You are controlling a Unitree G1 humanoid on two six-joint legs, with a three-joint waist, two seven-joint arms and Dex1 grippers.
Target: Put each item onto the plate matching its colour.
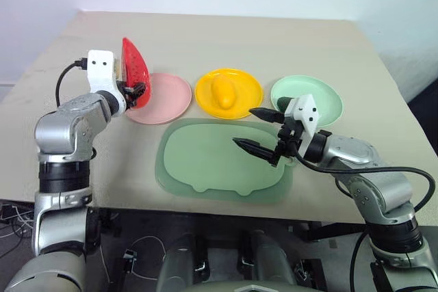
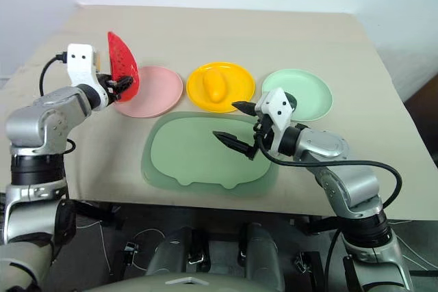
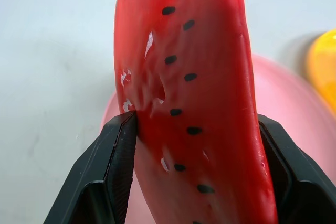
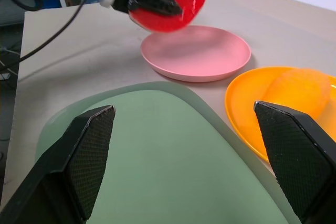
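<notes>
**Over the pink plate's near-left edge: watermelon wedge clamped in your left gripper**

At the left of the table, your left gripper (image 1: 133, 91) is clenched on the watermelon wedge (image 1: 134, 70), one black finger (image 3: 113, 166) pressed against each broad side of it. You hold the wedge upright in the air, its lower end over the left rim of the pink plate (image 1: 168, 98) and apart from the plate's surface. In the left wrist view you see the wedge's red flesh dotted with a line of black seeds and a few small white scuffs where the paint has chipped near the finger.

Your right gripper (image 1: 256, 128) hangs above the far right part of the pale green mat (image 1: 205, 162), its two black fingers spread wide with nothing between them.

Moving outward to the plates: you have three in a row beyond the mat. The pink plate on the left is bare. The yellow plate (image 1: 243, 87) in the middle carries the mango (image 1: 222, 91), a smooth yellow-orange oval lying near the plate's centre. The mint green plate (image 1: 321, 94) on the right sits just behind your right wrist, which hides part of it; a dark shape shows at its near edge, but you cannot tell what it is.
</notes>
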